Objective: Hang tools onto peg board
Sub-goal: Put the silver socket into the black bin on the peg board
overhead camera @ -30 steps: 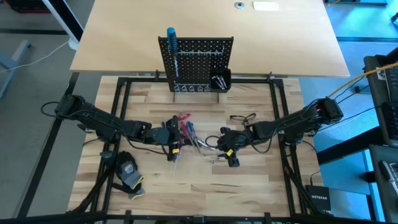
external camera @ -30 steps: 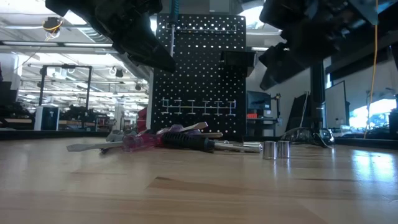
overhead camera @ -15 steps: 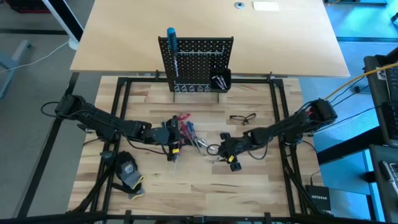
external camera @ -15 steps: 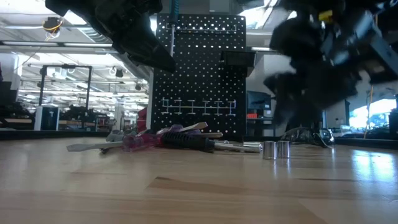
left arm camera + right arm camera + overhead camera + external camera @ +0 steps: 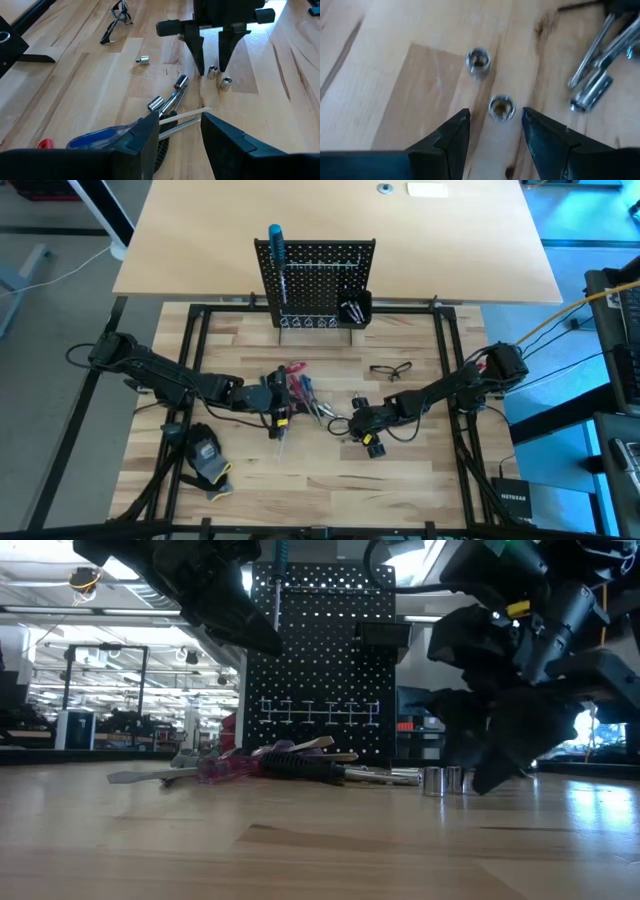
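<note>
The black peg board point(image 5: 315, 280) stands upright at the table's far side, with a blue-handled screwdriver point(image 5: 275, 245) hanging at its left. A pile of tools point(image 5: 300, 392), with blue, red and black handles and silver bits, lies on the table. My left gripper point(image 5: 177, 131) hovers open above the pile and holds nothing. My right gripper point(image 5: 495, 114) is open and points down, low over the table. Its fingertips stand on either side of a small silver socket point(image 5: 501, 107) without touching it. A second socket point(image 5: 478, 59) lies just beyond.
Safety glasses point(image 5: 390, 369) lie right of the pile, and a black-and-yellow glove point(image 5: 207, 455) lies at the near left. Another loose socket point(image 5: 144, 60) sits farther off. A small black bin point(image 5: 352, 310) hangs on the peg board's right. Bare wood stretches along the near edge.
My right gripper has come down toward the table, tipping more steeply, and has shifted a little toward the table's near edge. It now stands with its open fingers around the silver socket. The tools have not moved.
</note>
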### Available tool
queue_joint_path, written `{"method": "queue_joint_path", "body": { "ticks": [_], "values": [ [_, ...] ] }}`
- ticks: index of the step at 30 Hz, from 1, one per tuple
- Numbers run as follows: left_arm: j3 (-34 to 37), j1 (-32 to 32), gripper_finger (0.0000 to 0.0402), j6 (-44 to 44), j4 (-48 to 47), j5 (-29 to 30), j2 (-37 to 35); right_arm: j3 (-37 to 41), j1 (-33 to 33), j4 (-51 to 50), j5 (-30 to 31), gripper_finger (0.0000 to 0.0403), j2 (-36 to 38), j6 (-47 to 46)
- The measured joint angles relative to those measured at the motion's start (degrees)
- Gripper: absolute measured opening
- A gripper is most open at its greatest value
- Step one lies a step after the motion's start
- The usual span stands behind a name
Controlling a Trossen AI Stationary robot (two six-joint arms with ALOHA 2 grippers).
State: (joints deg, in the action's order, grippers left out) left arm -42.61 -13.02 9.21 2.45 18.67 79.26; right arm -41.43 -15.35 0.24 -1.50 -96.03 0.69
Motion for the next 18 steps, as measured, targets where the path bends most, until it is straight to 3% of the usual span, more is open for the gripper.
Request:
{"method": "queue_joint_path", "body": {
  "ticks": [11, 18],
  "values": [
    [0.0, 0.0, 0.0136, 0.0, -0.03, -0.01, 0.0, -0.02, 0.0, 2.4, 0.63, 0.0182, -0.24, 1.13],
    [0.0, 0.0, 0.0136, 0.0, -0.04, 0.01, 0.0, -0.39, 0.0, 2.29, 0.45, 0.014, -1.64, 1.24]
  ]
}}
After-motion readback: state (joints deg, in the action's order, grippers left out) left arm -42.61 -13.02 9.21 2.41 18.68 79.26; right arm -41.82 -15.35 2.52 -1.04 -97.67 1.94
